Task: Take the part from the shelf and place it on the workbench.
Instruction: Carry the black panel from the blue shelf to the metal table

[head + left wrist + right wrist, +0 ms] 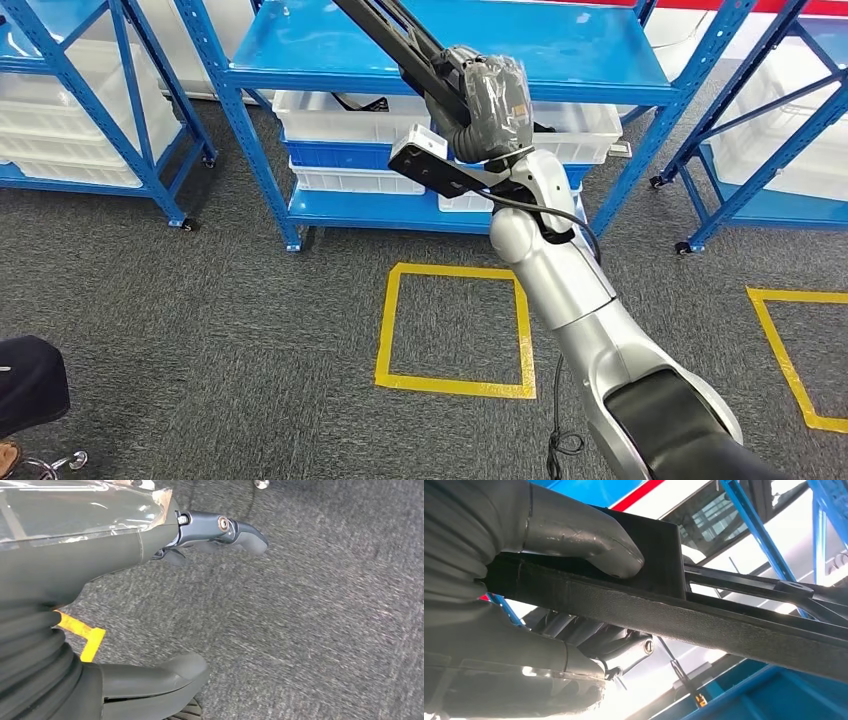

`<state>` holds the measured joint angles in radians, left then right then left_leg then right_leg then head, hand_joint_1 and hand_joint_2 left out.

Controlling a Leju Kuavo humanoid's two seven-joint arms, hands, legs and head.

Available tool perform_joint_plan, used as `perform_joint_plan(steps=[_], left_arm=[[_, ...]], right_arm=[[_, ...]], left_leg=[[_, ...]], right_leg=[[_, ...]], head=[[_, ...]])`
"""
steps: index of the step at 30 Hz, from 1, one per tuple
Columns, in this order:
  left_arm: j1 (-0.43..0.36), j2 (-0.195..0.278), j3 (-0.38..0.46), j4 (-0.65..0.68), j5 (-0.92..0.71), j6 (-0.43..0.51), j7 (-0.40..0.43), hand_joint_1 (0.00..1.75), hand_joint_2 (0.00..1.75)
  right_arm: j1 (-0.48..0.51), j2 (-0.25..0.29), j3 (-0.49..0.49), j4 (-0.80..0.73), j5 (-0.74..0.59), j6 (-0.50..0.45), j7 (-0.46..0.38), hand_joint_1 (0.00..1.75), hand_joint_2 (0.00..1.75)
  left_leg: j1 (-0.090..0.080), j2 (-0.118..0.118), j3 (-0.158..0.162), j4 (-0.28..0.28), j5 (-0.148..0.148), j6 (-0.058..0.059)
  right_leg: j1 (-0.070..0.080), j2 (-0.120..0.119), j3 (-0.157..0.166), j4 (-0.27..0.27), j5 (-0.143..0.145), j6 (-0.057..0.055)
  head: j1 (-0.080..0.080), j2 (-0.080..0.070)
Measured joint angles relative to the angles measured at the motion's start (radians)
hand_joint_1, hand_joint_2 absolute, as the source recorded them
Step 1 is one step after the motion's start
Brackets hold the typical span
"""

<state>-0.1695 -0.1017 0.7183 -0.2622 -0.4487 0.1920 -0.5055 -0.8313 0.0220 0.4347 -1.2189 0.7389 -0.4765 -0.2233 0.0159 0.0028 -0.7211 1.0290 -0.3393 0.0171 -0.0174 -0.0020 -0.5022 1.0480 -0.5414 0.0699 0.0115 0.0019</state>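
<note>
Right now right hand (495, 100) grips long black part (704, 617), thumb clamped over it, raised in front of blue shelf (450, 45). Left hand (150, 605) hangs over carpet, fingers apart, holding nothing. Risk: the part's far end could snag the shelf frame while turning, twisting out of the grip.

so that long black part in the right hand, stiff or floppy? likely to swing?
Probably stiff: the black part runs straight past the right hand without sagging. Gripped near one end, it could lever or twist. Its textured surface should resist slipping.
</note>
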Motion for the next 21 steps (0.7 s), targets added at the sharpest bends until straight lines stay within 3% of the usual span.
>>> perform_joint_plan(steps=[2, 3, 4, 6, 8, 9, 10, 11, 12, 14, 15, 16, 19, 21], left_arm=[[0.002, 0.001, 0.004, 0.000, 0.005, 0.001, -0.002, 0.00, 1.75], [0.003, 0.002, 0.008, 0.000, 0.007, 0.001, -0.004, 0.00, 1.75], [0.005, 0.003, 0.011, 0.000, 0.008, 0.002, -0.005, 0.00, 1.75], [0.010, 0.004, 0.016, 0.001, 0.010, 0.002, -0.008, 0.00, 1.75], [0.012, 0.005, 0.019, 0.001, 0.010, 0.002, -0.009, 0.00, 1.75], [0.013, 0.006, 0.021, 0.001, 0.010, 0.002, -0.009, 0.00, 1.75], [0.013, 0.006, 0.023, 0.001, 0.011, 0.003, -0.010, 0.00, 1.75], [0.013, 0.007, 0.024, 0.001, 0.011, 0.003, -0.010, 0.00, 1.75], [0.012, 0.007, 0.024, 0.001, 0.011, 0.003, -0.010, 0.00, 1.75], [0.011, 0.008, 0.025, 0.001, 0.011, 0.003, -0.012, 0.00, 1.75], [0.010, 0.009, 0.025, 0.001, 0.010, 0.003, -0.013, 0.00, 1.75], [0.010, 0.010, 0.025, 0.000, 0.010, 0.003, -0.014, 0.00, 1.75], [0.011, 0.009, 0.025, 0.001, 0.009, 0.001, -0.017, 0.00, 1.75], [0.009, 0.008, 0.026, 0.001, 0.010, -0.003, -0.019, 0.00, 1.75]], right_arm=[[-0.011, 0.007, 0.002, 0.009, -0.006, 0.000, -0.009, 1.75, 1.75], [-0.017, 0.008, 0.003, 0.016, -0.010, 0.000, -0.013, 1.75, 1.75], [-0.022, 0.010, 0.004, 0.023, -0.015, -0.001, -0.019, 1.75, 1.75], [-0.026, 0.016, 0.006, 0.035, -0.024, -0.002, -0.031, 1.75, 1.75], [-0.026, 0.021, 0.008, 0.044, -0.029, -0.003, -0.038, 1.75, 1.75], [-0.026, 0.023, 0.009, 0.048, -0.030, -0.004, -0.040, 1.75, 1.75], [-0.026, 0.024, 0.010, 0.053, -0.031, -0.004, -0.041, 1.75, 1.75], [-0.026, 0.025, 0.011, 0.057, -0.032, -0.004, -0.043, 1.75, 1.75], [-0.026, 0.025, 0.012, 0.060, -0.034, -0.004, -0.044, 1.75, 1.75], [-0.027, 0.026, 0.013, 0.064, -0.036, -0.005, -0.046, 1.75, 1.75], [-0.027, 0.026, 0.014, 0.065, -0.037, -0.006, -0.047, 1.75, 1.75], [-0.028, 0.027, 0.014, 0.066, -0.037, -0.007, -0.047, 1.75, 1.75], [-0.028, 0.027, 0.015, 0.068, -0.038, -0.008, -0.046, 1.75, 1.75], [-0.028, 0.024, 0.015, 0.068, -0.039, -0.010, -0.046, 1.75, 1.75]], left_leg=[[-0.002, 0.000, -0.003, -0.010, 0.024, -0.012], [0.000, -0.001, -0.007, -0.013, 0.029, -0.018], [0.002, -0.002, -0.014, -0.007, 0.017, -0.022], [0.005, -0.002, -0.039, 0.065, -0.067, -0.030], [0.006, -0.003, -0.068, 0.201, -0.164, -0.036], [0.006, -0.003, -0.073, 0.257, -0.184, -0.037], [0.005, -0.003, -0.063, 0.282, -0.181, -0.036], [0.005, -0.003, -0.036, 0.270, -0.164, -0.032], [0.004, -0.004, 0.008, 0.225, -0.143, -0.026], [0.000, -0.008, 0.107, 0.093, -0.136, -0.011], [-0.003, -0.010, 0.138, 0.044, -0.143, -0.005], [-0.008, -0.011, 0.153, 0.016, -0.149, 0.001], [-0.011, -0.006, 0.151, -0.013, -0.124, 0.019], [-0.005, 0.000, 0.137, -0.030, -0.100, 0.030]], right_leg=[[0.007, 0.003, 0.003, -0.030, -0.004, -0.018], [0.001, 0.003, -0.004, -0.029, 0.005, -0.027], [-0.002, 0.001, -0.011, -0.028, 0.016, -0.040], [-0.007, -0.002, -0.030, -0.029, 0.041, -0.063], [0.000, -0.002, -0.056, -0.027, 0.063, -0.073], [0.004, -0.003, -0.068, -0.026, 0.072, -0.074], [0.007, -0.003, -0.081, -0.024, 0.082, -0.075], [0.009, -0.002, -0.093, -0.022, 0.090, -0.074], [0.012, -0.002, -0.104, -0.020, 0.097, -0.073], [0.015, -0.001, -0.119, -0.016, 0.109, -0.066], [0.016, -0.001, -0.123, -0.016, 0.116, -0.060], [0.014, -0.002, -0.127, -0.017, 0.123, -0.052], [0.011, -0.002, -0.140, -0.015, 0.130, -0.035], [0.013, 0.000, -0.169, 0.042, 0.080, -0.039]], head=[[-0.002, 0.000], [-0.001, 0.000], [-0.002, 0.000], [-0.003, 0.000], [-0.004, 0.000], [-0.004, 0.000], [-0.004, 0.000], [-0.004, 0.000], [-0.004, 0.000], [-0.003, 0.000], [-0.003, 0.000], [-0.003, 0.000], [-0.003, 0.000], [-0.001, 0.000]])
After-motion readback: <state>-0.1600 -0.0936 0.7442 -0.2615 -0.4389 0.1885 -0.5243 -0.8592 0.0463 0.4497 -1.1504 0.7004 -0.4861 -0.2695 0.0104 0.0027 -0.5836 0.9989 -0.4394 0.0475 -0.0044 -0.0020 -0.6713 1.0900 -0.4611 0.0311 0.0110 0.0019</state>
